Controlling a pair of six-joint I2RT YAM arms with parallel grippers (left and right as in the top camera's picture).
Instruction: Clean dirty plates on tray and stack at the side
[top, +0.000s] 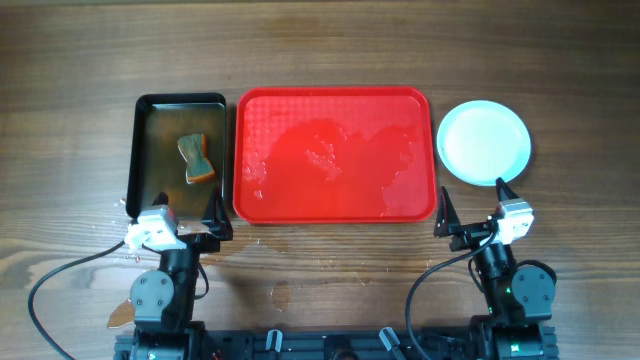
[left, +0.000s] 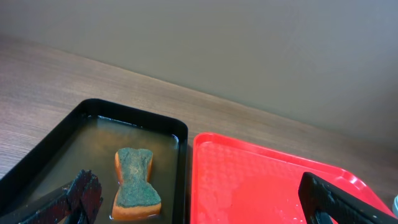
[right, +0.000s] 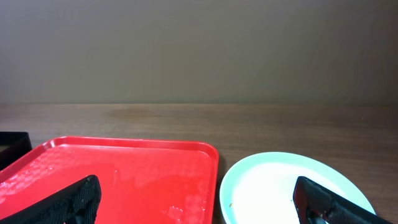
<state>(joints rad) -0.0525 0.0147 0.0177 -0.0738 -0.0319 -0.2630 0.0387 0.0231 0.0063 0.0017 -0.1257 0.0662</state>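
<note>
The red tray (top: 335, 155) lies in the middle of the table with wet streaks and no plates on it. It also shows in the left wrist view (left: 261, 180) and the right wrist view (right: 118, 174). The pale plates (top: 484, 141) sit as a stack on the table right of the tray, also in the right wrist view (right: 280, 186); I cannot tell how many. My left gripper (top: 190, 215) is open and empty near the front of the black tray. My right gripper (top: 478, 210) is open and empty in front of the stack.
A black tray (top: 180, 150) holding murky water and a green-topped orange sponge (top: 197, 158) stands left of the red tray; the sponge also shows in the left wrist view (left: 135, 183). Water drops lie on the table in front of the red tray.
</note>
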